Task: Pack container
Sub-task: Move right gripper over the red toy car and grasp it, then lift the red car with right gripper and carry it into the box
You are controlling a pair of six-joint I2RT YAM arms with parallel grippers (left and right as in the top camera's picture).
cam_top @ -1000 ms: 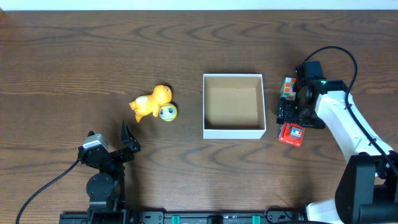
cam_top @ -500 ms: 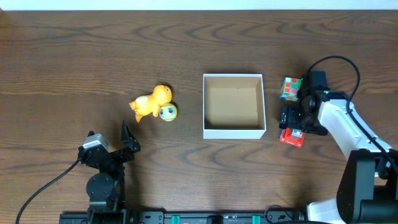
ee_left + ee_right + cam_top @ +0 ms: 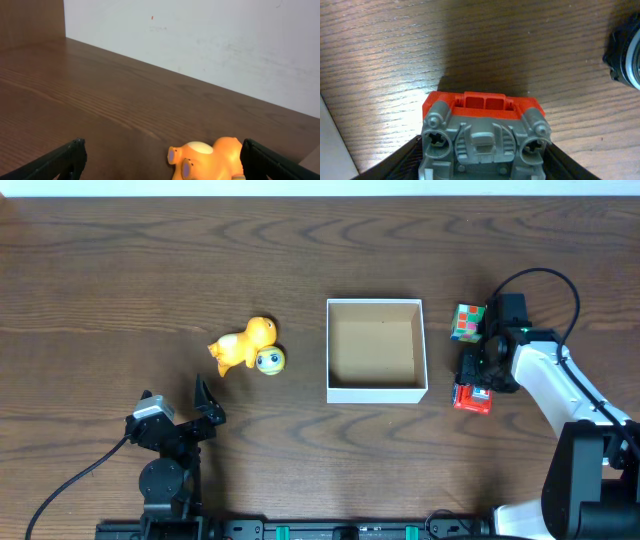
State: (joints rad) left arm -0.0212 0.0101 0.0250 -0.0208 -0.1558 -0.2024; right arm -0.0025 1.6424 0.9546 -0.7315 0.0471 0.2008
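Note:
The container, a square shallow white box with a tan inside, sits mid-table with nothing in it. My right gripper is just right of it, shut on a red and grey block toy that rests on the table. In the right wrist view both fingers of the right gripper press the toy's sides. A multicoloured cube lies just behind it. An orange animal toy with a yellow-green eyed ball lies left of the box. My left gripper is open and empty at the front left, with the orange toy ahead of it.
The container's white wall shows at the left edge of the right wrist view. A dark round part sits at that view's right edge. A pale wall rises behind the table's far edge.
My right gripper has moved down slightly, settled over the red and grey toy and narrowed on it. The cube is uncovered. The left arm has not moved.

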